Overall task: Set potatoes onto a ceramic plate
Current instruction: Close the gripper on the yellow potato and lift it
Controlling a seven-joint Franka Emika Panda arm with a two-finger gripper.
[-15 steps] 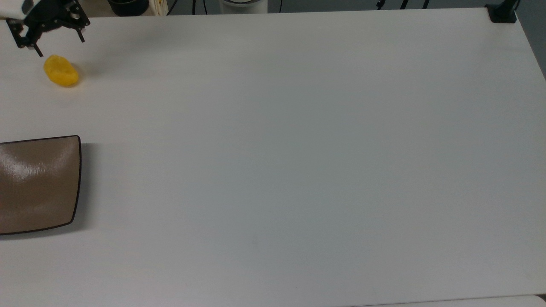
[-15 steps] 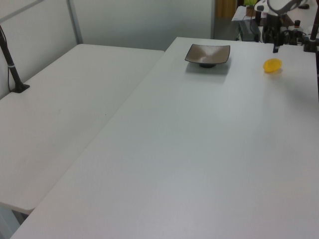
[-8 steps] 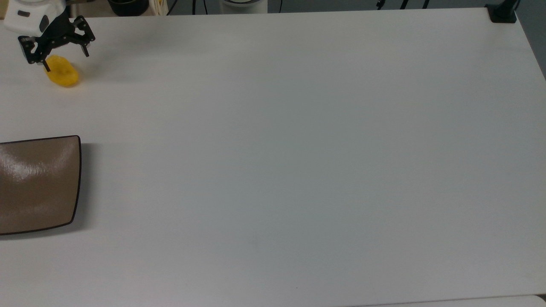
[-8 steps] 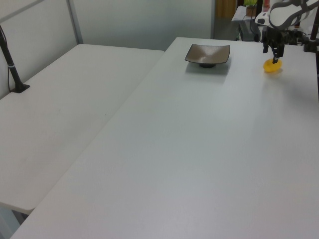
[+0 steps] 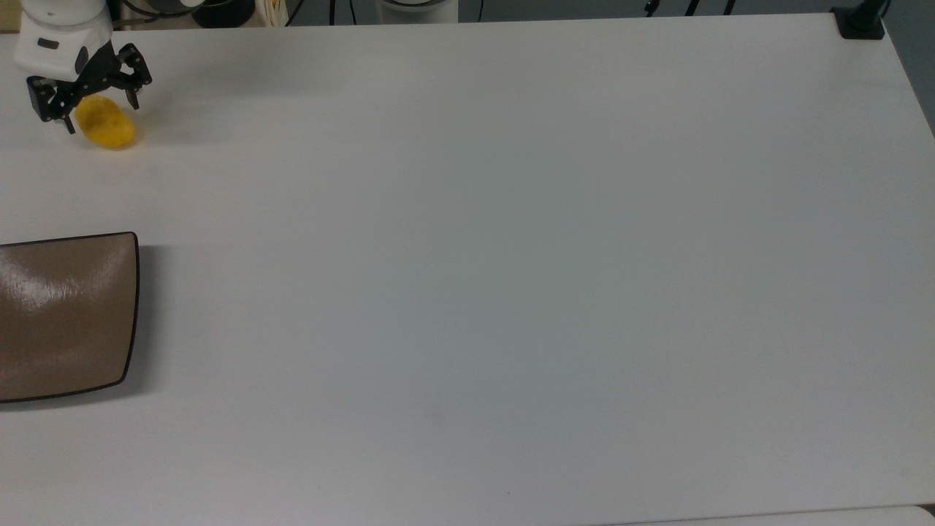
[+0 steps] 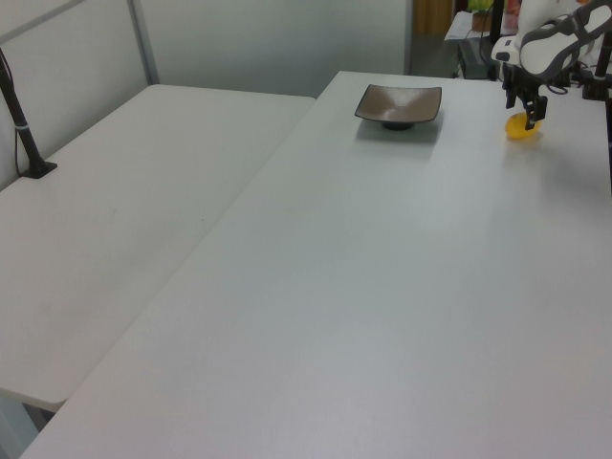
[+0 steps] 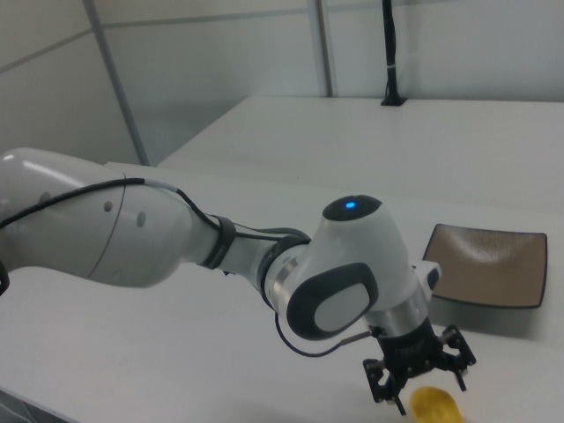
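Observation:
The yellow potato [image 5: 107, 123] lies on the white table at the top view's upper left; it also shows in the left view [image 6: 518, 128] and in the right view [image 7: 434, 406]. My gripper [image 5: 101, 117] is open and straddles the potato's upper end, one black finger [image 5: 67, 124] on each side. The tan-brown ceramic plate [image 5: 66, 316] sits bare at the top view's left edge, well below the potato. In the left view the plate [image 6: 400, 102] is to the left of the potato, and in the right view the plate [image 7: 485, 264] lies beyond the arm.
The white arm [image 7: 176, 247] reaches in from the right view's left. A black clamp [image 5: 860, 22] stands at the table's far corner in the top view. A second white table [image 6: 124, 191] adjoins on the left view's left, with a black post [image 6: 24, 134] on it.
My gripper has come down from above and behind the potato, and its open fingers now stand on either side of it. The potato and plate have not moved.

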